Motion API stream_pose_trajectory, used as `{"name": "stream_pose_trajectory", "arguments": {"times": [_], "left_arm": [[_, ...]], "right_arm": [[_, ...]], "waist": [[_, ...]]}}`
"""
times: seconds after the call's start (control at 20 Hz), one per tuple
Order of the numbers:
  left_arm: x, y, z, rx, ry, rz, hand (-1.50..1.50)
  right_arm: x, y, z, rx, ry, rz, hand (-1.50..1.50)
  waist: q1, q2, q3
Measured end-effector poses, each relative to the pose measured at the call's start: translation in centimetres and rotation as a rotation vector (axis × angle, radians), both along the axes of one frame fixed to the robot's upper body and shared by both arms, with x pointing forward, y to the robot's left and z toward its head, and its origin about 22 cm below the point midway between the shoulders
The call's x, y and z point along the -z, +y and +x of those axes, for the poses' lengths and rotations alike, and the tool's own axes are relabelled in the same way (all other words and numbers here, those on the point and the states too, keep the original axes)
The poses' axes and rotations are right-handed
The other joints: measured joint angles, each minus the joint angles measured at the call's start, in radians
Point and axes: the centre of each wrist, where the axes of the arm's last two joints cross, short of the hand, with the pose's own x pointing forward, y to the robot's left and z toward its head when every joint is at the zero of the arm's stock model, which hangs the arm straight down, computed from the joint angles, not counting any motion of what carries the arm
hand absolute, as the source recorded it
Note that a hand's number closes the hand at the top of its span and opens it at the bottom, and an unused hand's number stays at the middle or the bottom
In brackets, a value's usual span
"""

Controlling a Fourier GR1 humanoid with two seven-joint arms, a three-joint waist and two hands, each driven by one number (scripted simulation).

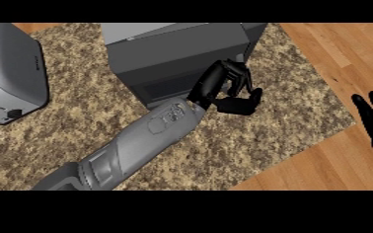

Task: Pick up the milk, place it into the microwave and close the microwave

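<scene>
The grey microwave (175,49) stands at the back middle of the speckled counter (241,143). Its dark front face shows and the door looks closed. My left forearm comes in from the lower left. My left hand (232,90) is at the microwave's front right corner, fingers relaxed against the front and nothing in them. The milk shows nowhere in this view. My right hand (363,112) rests open at the right edge, only its fingers showing.
A second grey appliance (20,74) stands at the left edge of the counter. Wooden floor (328,163) lies beyond the counter's right and lower right edge.
</scene>
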Motion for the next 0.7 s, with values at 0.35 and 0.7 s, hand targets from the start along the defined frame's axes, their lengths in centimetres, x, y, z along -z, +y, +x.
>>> {"name": "stream_pose_trajectory", "arguments": {"times": [0.35, 0.7], "left_arm": [[-0.4, 0.8, 1.1, -0.085, -0.004, -0.004, 1.50], [-0.5, 1.3, 1.6, -0.158, -0.009, -0.011, 1.50]], "right_arm": [[-1.4, -0.5, 0.4, -0.018, -0.012, -0.022, -1.50], [-2.6, -1.2, 0.7, -0.018, -0.019, -0.056, -1.50]], "waist": [[-0.031, 0.007, 0.001], [-0.053, 0.010, 0.001]]}}
